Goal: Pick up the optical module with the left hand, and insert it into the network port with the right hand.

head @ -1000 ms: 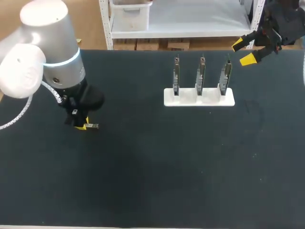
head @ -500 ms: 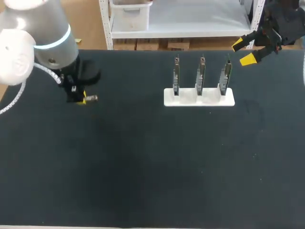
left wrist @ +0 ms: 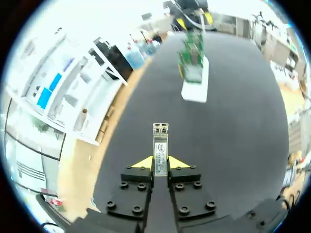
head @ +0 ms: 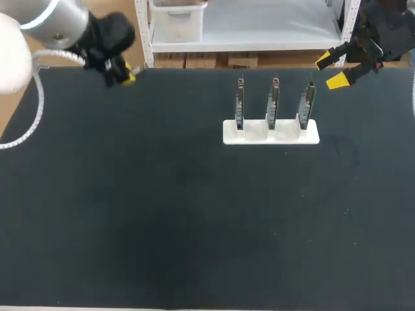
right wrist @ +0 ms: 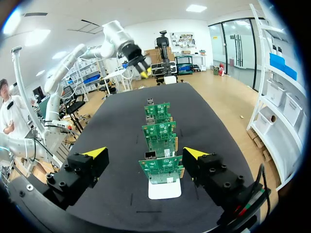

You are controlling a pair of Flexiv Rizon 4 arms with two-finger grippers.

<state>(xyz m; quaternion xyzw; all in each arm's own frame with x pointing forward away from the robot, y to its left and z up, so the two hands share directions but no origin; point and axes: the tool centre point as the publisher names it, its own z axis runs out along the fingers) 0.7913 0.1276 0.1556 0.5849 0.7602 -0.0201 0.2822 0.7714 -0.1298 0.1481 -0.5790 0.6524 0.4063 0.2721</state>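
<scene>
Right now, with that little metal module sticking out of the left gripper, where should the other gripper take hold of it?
Probably the free front end of the optical module, which juts out ahead of the left gripper. Its rear is clamped between the yellow tips, so the right gripper, open now, would best come from ahead and pinch the bare long sides.

The black table (head: 194, 227) spreads wide and flat, its matte top evenly lit.
</scene>
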